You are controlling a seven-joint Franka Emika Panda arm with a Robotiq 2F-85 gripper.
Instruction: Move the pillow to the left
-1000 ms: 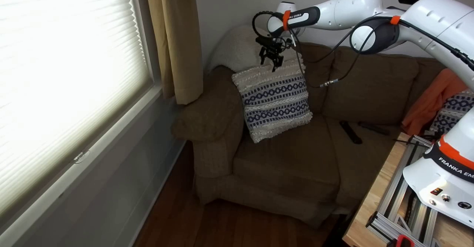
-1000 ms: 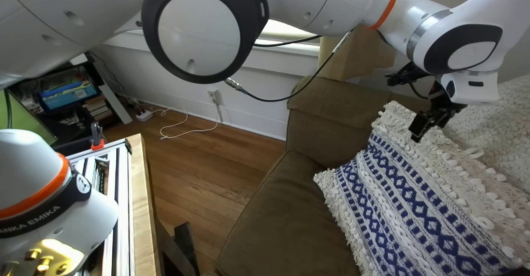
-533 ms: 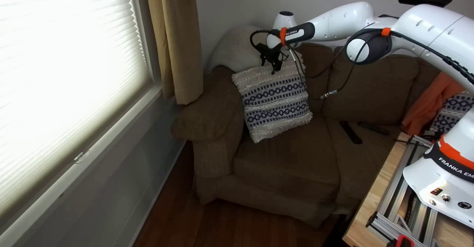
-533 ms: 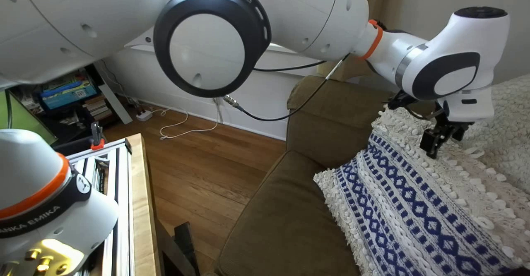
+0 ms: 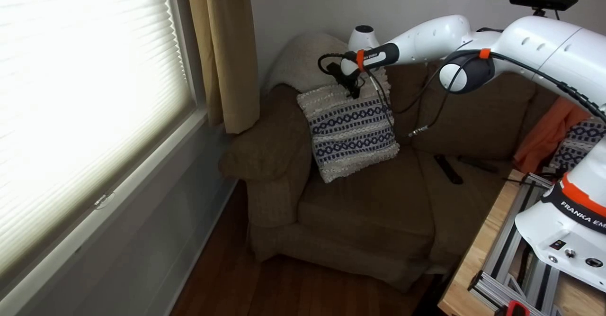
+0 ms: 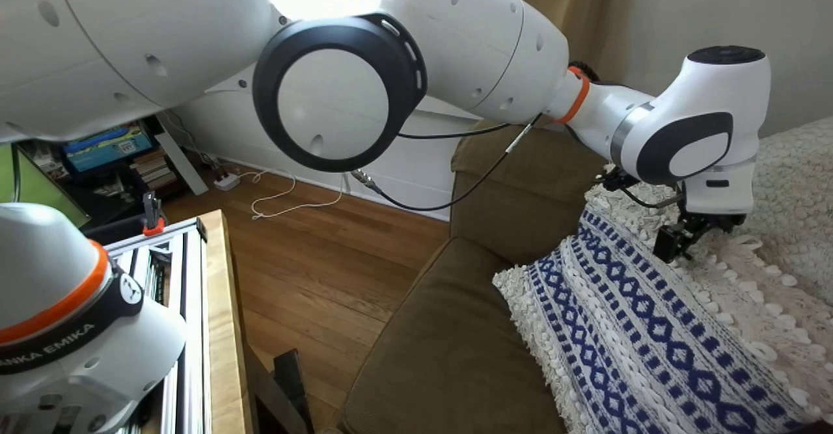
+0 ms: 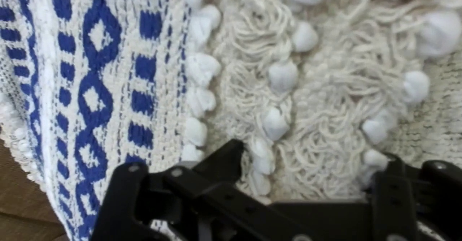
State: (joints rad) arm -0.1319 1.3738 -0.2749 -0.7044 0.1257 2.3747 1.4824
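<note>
The parted fingers [image 7: 227, 159] (nothing gripped) have been lowered nearer the pillow [image 5: 354, 131]; its leftward move is apparently being prepared.

A brown sofa [image 5: 369, 216] shows in both exterior views, with a plain whitish pillow [image 5: 293, 62] at its back corner, near a tan curtain [image 5: 232, 55] and a bright pleated blind [image 5: 85, 93]. Farther along the sofa lie two slim dark objects [image 5: 448, 169] (too dim to name), then an orange cloth [image 5: 549, 133] beside a partly hidden blue-and-white pillow [image 5: 581, 138]. In an exterior view, a white cord [image 6: 259, 217] lies on the wooden floor [image 6: 312, 271] past the table [image 6: 224, 291], near a blue box [image 6: 110, 152] and some stacked books [image 6: 153, 168].
</note>
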